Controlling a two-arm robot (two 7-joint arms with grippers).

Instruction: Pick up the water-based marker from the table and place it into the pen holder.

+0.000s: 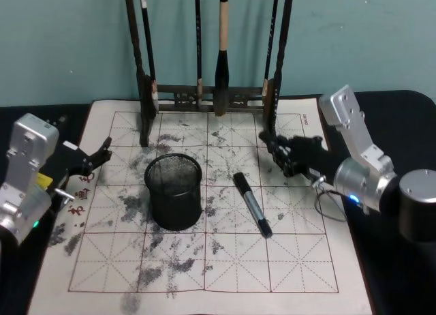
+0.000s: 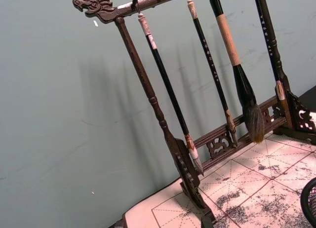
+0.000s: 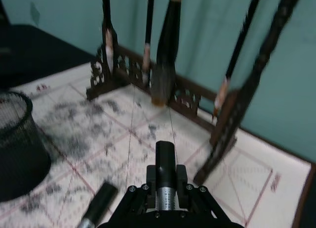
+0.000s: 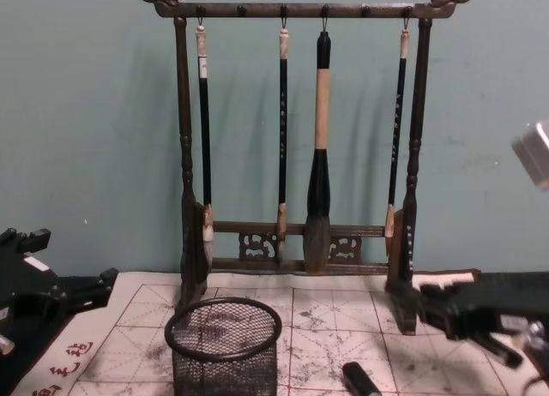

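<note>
One water-based marker (image 1: 251, 203) grasped and lifted: another marker lies beside the pen holder (image 1: 174, 191), right gripper (image 1: 274, 151) near it, left gripper (image 1: 101, 155) idle opposite, left claw wide open, right closed on the lifted marker

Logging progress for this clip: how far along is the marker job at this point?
Done: one marker grasped and lifted. Another lies flat on the ink-stained mat, right of the mesh pen holder and apart from it. In hand: the right hand holds the lifted marker, near the right foot of the brush rack. The left hand sits at the mat's left edge. Left: grasp, lift, drop it into the holder.
</note>
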